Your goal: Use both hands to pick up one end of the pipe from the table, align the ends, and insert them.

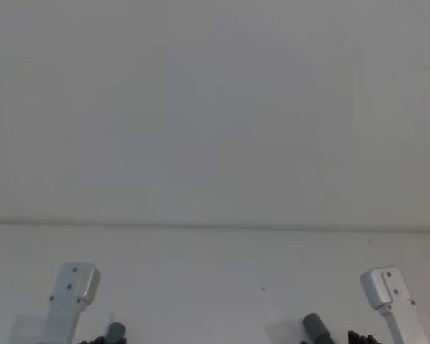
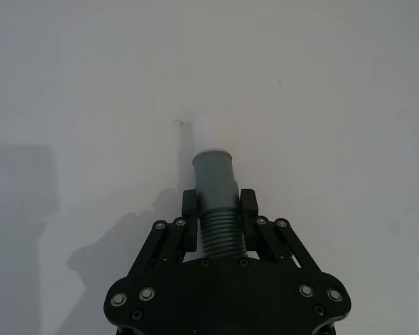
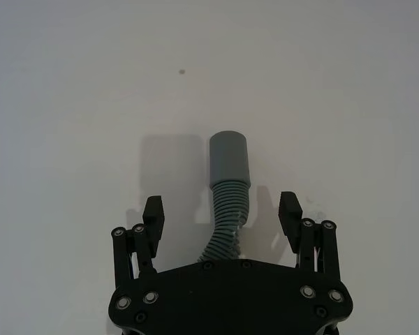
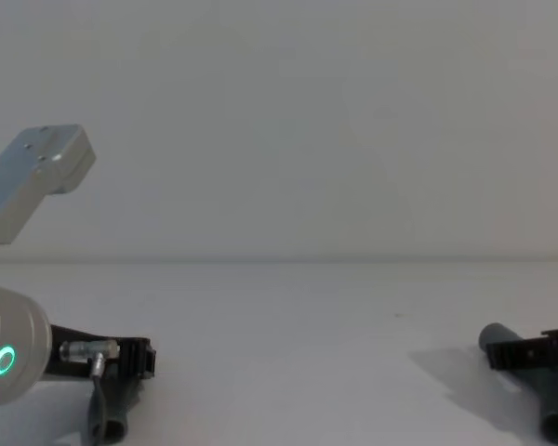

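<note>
Clamping my left pincer (image 2: 219, 204) on the ribbed body of the spigot piece (image 2: 214, 178), down at seven o'clock on the bench (image 2: 70, 70); whether it is lifting clear, I cannot tell. My right pincer (image 3: 221, 208) is standing wide apart, straddling the sleeve piece (image 3: 230, 162) at five o'clock and gripping nothing. So one grasp is looking done; the second grasp, aligning and inserting are waiting. Both pieces are showing dark grey, ribbed, slightly bent, the spigot ending in a smooth grey tip (image 2: 211, 132).
</note>
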You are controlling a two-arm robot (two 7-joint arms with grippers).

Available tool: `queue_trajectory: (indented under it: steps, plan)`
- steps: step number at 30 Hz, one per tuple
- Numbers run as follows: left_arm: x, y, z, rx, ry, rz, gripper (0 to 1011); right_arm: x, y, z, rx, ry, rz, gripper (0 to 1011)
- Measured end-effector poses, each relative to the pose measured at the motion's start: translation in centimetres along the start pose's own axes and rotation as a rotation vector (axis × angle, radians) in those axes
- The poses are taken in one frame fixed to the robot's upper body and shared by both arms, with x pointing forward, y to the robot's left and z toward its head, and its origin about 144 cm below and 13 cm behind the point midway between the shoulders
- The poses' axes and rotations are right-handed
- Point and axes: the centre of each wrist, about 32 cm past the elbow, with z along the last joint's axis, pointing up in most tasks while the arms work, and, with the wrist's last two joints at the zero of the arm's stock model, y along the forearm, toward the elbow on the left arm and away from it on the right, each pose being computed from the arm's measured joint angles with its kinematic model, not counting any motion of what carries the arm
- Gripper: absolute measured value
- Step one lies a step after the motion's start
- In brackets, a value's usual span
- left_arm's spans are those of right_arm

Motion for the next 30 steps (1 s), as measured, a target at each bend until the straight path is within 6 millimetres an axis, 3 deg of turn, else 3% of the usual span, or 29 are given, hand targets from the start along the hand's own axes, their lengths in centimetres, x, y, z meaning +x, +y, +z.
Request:
queue_trajectory:
  steps: [30]
  plan:
    - [0.0, 0.0, 0.0, 0.0, 0.0, 0.0, 327, -0.22, 0.54, -0.33, -0.036, -0.003, 0.0, 1000]
